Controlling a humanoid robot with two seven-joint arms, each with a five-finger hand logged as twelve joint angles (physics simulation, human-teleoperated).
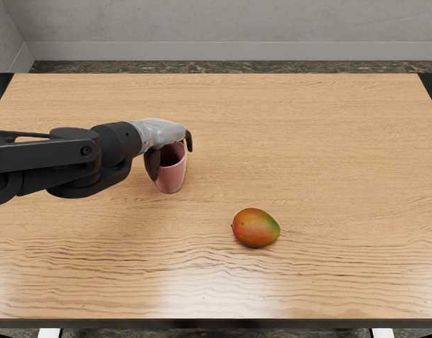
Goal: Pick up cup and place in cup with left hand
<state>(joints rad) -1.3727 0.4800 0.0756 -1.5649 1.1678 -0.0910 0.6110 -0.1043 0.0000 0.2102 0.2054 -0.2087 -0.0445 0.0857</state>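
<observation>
Pink tapered cup: mouth up, left part of the pale wooden tabletop, under the silver-and-black left hand.
Left hand: at the rim; opening and grip cannot be told.
Cup walls: best squeezed evenly before lifting, mouth kept level.

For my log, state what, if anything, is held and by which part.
Cannot be told: the left hand is at the rim of the pink cup, but any grip is hidden.

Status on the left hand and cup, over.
Left hand at pink cup, grip unconfirmed. Right hand out of view. Mango apart from cup, not blocking. No second cup visible.
</observation>
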